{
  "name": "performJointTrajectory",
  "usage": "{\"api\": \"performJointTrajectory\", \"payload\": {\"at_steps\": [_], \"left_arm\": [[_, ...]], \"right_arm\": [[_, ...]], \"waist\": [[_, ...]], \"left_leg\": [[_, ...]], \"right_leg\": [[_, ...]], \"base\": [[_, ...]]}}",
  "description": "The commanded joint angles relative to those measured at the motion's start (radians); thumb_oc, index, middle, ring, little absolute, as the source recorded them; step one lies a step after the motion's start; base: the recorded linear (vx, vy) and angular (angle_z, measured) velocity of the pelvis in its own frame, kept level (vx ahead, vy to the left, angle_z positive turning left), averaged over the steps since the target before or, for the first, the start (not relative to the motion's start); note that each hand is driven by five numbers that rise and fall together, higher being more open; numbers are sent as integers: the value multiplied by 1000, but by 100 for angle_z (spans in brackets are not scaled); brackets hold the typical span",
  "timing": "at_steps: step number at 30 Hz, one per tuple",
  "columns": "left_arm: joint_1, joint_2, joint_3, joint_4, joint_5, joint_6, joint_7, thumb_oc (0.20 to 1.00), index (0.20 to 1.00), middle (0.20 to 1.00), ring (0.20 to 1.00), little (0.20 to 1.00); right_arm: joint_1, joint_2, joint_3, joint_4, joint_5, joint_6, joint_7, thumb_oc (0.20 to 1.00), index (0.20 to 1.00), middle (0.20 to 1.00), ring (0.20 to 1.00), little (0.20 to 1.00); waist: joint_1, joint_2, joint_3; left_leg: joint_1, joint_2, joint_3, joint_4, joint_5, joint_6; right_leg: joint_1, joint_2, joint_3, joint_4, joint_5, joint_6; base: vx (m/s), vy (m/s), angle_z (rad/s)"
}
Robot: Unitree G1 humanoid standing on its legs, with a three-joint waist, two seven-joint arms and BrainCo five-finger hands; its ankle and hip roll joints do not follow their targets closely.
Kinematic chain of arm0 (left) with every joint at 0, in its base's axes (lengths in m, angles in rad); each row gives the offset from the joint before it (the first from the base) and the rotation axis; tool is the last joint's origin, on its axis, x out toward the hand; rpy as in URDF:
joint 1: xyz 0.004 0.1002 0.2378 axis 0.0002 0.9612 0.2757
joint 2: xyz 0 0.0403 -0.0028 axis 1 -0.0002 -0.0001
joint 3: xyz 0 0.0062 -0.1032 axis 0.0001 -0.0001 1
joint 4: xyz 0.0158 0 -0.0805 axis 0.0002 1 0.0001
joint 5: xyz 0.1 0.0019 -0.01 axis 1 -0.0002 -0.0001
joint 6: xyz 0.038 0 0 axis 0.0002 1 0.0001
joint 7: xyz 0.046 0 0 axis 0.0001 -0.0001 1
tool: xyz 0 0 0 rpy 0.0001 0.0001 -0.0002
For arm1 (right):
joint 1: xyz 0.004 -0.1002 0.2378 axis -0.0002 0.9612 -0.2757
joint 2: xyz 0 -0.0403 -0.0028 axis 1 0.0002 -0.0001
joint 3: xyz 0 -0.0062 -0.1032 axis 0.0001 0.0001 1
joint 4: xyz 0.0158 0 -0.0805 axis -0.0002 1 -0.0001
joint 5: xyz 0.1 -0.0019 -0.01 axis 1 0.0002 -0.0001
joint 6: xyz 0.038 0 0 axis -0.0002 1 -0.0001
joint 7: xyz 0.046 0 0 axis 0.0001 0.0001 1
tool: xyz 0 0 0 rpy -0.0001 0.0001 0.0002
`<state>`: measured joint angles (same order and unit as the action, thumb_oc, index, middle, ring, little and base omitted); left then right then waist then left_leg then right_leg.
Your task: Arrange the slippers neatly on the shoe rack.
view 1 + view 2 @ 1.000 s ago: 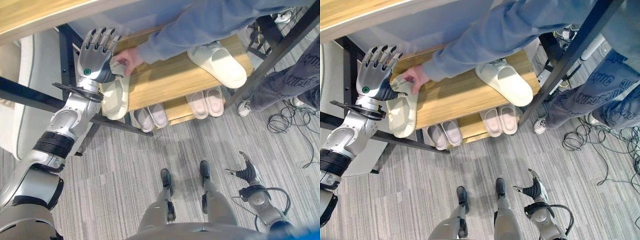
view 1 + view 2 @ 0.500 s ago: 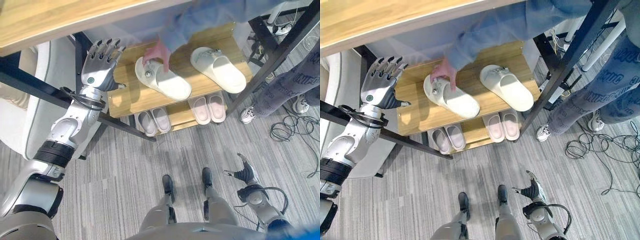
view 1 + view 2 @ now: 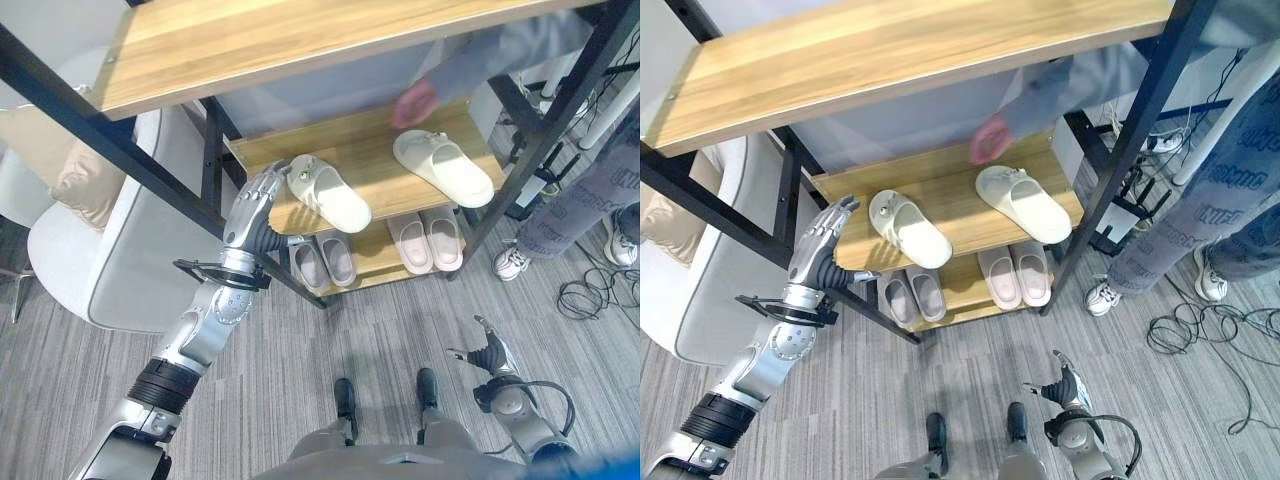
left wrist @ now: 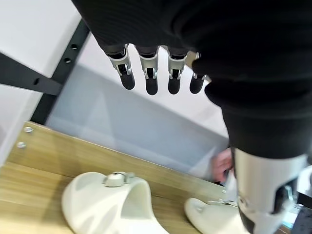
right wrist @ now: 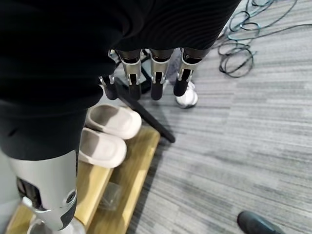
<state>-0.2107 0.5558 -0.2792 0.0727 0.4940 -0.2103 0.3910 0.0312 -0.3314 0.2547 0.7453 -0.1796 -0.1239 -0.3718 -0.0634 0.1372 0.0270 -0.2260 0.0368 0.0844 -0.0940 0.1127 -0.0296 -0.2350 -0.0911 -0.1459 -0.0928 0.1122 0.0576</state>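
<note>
- Two cream moulded-foam slippers lie on the middle wooden shelf of the black-framed shoe rack (image 3: 300, 45), at upper centre of the head views: the left slipper (image 3: 328, 193) angled, the right slipper (image 3: 442, 167) well apart from it and also askew.
- On the lowest shelf, just below them, sit two smaller pairs: a grey pair (image 3: 324, 263) and a pale pink pair (image 3: 428, 241), each side by side.
- Left hand (image 3: 255, 213) hovers at the shelf's front left edge, near the left slipper without touching it; fingers (image 4: 151, 78) straight and spread, holding nothing.
- Right hand (image 3: 492, 352) hangs low at lower right over the grey carpet, fingers relaxed and empty.
- A person's blurred hand (image 3: 413, 103) shows at the back of the middle shelf, above the right slipper.
- Judged by looks, the slippers are light, thick-soled, springy and slightly grippy; the strap arch or a side of the sole offers the surest hold.
</note>
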Motion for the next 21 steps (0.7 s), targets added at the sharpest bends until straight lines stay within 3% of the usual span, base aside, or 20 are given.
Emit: {"api": "performJointTrajectory", "payload": {"at_steps": [1, 8, 15, 19, 21], "left_arm": [[-33, 45, 4, -49, -67, -71, -31, 1000, 1000, 1000, 1000, 1000], [-136, 4, -96, 16, -69, -56, -33, 1000, 1000, 1000, 1000, 1000], [-280, -54, -171, 156, -24, -11, 25, 1000, 1000, 1000, 1000, 1000], [-430, -119, -228, 385, -23, 45, 78, 1000, 1000, 1000, 1000, 1000], [-505, -104, -238, 475, 0, 78, 115, 1000, 1000, 1000, 1000, 1000]], "right_arm": [[3, 16, 3, -21, -5, -19, 4, 1000, 1000, 1000, 1000, 1000], [-2, 24, 19, 3, 10, -24, -1, 1000, 1000, 1000, 1000, 1000], [-6, 11, 39, 24, 14, -19, -14, 1000, 1000, 1000, 1000, 1000], [-32, -15, 53, 44, 22, -15, -38, 1000, 1000, 1000, 1000, 1000], [-32, -17, 54, 54, 27, -22, -54, 1000, 1000, 1000, 1000, 1000]], "waist": [[2, -51, -17], [-20, -53, -25], [-42, -41, -36], [-67, -18, -31], [-72, -11, -33]], "left_leg": [[-5, -17, -32, 7, -52, -58], [-4, -9, -37, 7, -47, -64], [-23, -4, -21, 7, -49, -61], [-61, 3, -5, 7, -39, -67], [-87, 7, 0, 7, -32, -70]], "right_leg": [[47, -101, -22, 6, -31, 109], [56, -95, -35, 9, -35, 103], [10, -91, -3, 9, -26, 105], [-47, -94, 17, 16, -19, 104], [-79, -93, 21, 14, -11, 105]], "base": [[-8, -19, 13], [-7, -32, 4], [-4, -16, -7], [-30, -32, -23], [-30, -46, -15]]}}
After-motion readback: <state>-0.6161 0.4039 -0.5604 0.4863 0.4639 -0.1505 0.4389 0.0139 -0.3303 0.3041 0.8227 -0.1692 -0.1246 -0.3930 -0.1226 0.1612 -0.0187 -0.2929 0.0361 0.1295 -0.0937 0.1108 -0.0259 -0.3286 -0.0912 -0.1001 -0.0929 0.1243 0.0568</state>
